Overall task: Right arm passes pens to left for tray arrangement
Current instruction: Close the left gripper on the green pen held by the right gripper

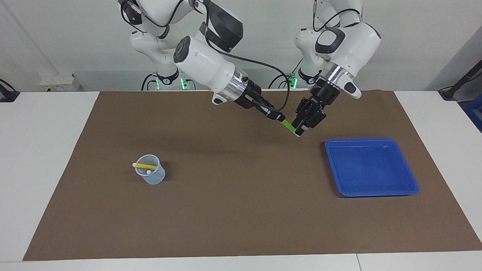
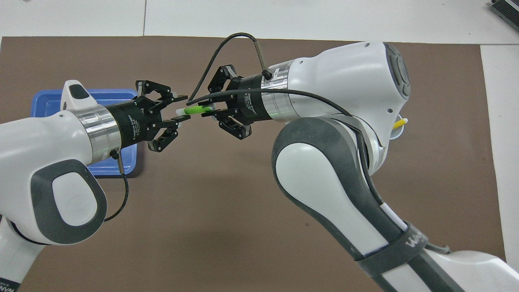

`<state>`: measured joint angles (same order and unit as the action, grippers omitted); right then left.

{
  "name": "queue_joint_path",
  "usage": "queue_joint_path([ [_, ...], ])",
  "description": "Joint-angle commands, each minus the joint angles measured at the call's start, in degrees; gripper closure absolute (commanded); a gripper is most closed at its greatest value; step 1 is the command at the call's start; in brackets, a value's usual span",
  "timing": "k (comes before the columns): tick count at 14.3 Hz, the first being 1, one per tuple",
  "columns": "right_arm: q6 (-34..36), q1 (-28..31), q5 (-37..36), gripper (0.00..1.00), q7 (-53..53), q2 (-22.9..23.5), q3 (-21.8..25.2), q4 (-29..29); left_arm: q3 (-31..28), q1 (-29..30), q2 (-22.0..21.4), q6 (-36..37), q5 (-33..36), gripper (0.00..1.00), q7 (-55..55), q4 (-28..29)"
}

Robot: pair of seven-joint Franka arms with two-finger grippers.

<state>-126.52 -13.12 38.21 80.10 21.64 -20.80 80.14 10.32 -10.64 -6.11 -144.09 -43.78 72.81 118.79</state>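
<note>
My right gripper (image 1: 279, 118) (image 2: 207, 110) is shut on a green pen (image 1: 289, 127) (image 2: 195, 110) and holds it in the air over the brown mat, whitish end pointing at the left arm. My left gripper (image 1: 301, 130) (image 2: 181, 108) meets it head-on, one finger on each side of that whitish end, narrowed but still apart. A yellow pen (image 1: 145, 166) (image 2: 399, 123) leans in a small translucent cup (image 1: 151, 176). The blue tray (image 1: 371, 167) (image 2: 48, 101) lies flat at the left arm's end of the table with nothing in it, partly hidden under the left arm in the overhead view.
A brown mat (image 1: 233, 210) covers most of the white table. The cup stands alone toward the right arm's end. Both arms stretch over the mat's middle, and a black cable (image 2: 227, 44) loops above the right wrist.
</note>
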Motion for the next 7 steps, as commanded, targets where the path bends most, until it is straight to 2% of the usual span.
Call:
queue_joint_path([
  [1, 1.28, 0.11, 0.64, 1.0, 0.32, 0.33, -0.47, -0.86, -0.74, -1.93, -0.92, -2.51, -1.05, 0.76, 0.05, 1.27],
  [4, 1.28, 0.2, 0.64, 1.0, 0.41, 0.33, -0.47, -0.86, -0.74, -2.02, -0.13, -3.38, -1.04, 0.57, 0.05, 0.92],
  [6, 1.28, 0.11, 0.64, 1.0, 0.32, 0.33, -0.47, -0.86, -0.74, -3.06, 0.13, -4.09, -1.13, 0.56, 0.05, 0.83],
  [7, 1.28, 0.11, 0.64, 1.0, 0.32, 0.33, -0.47, -0.86, -0.74, -3.51, 0.05, -4.09, -1.13, 0.62, -0.04, 0.92],
])
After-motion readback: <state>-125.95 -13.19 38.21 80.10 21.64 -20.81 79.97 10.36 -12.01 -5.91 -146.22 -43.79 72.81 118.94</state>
